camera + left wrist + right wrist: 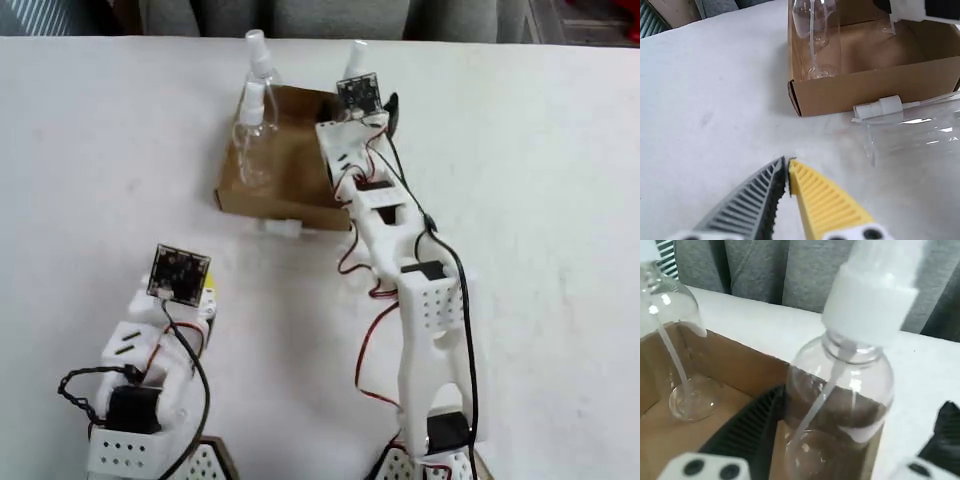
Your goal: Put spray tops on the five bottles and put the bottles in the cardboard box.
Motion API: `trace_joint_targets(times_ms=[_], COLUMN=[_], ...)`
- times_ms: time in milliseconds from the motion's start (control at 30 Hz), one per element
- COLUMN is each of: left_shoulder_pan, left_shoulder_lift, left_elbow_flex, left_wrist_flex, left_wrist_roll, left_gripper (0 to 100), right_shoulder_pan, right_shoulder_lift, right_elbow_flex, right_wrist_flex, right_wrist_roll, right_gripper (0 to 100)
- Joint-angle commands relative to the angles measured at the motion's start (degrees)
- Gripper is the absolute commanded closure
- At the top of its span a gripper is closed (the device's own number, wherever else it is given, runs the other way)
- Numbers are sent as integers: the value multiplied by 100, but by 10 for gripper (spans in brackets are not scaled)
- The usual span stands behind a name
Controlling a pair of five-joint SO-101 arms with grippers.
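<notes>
1. Because the wrist camera covers it from above, the right gripper (863, 397) is hidden in the high view. Its own view cuts off the base of the clear plastic bottle (840, 390) between its black jaws.
2. One jaw lies against that bottle and the other stands off it, so the jaws are parted.
3. This bottle wears a white spray top (875, 295) and stands upright at the far right corner of the brown cardboard box (290, 170), near the far edge of the white table (520, 150). I cannot tell whether it is inside the wall.
4. A second capped bottle (250, 150) and a third capped bottle (262, 65) stand along the box's left side.
5. A fourth capped bottle (920, 135) lies just beside the box's near wall, faint against the table.
6. The left gripper (788, 161) is closed on nothing near the table's near left corner.
</notes>
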Motion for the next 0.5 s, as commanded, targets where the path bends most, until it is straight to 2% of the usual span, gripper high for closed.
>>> trace_joint_targets(times_ms=[0,200,333,467], left_shoulder_pan=[-66,-66,-66,-66], left_shoulder_lift=[-48,-48,-48,-48], left_elbow_flex=[-18,-18,-18,-18], left_wrist_flex=[-62,-70,-79,-79], left_wrist_roll=[-62,-62,-62,-62], left_gripper=[973,973,973,973], right_shoulder_pan=[13,22,75,84], right_shoulder_lift=[-409,-602,-901,-1121], right_elbow_flex=[-88,-53,35,35], right_wrist_flex=[40,66,75,532], right_wrist_roll=[9,9,-475,-571], right_gripper=[594,594,593,591])
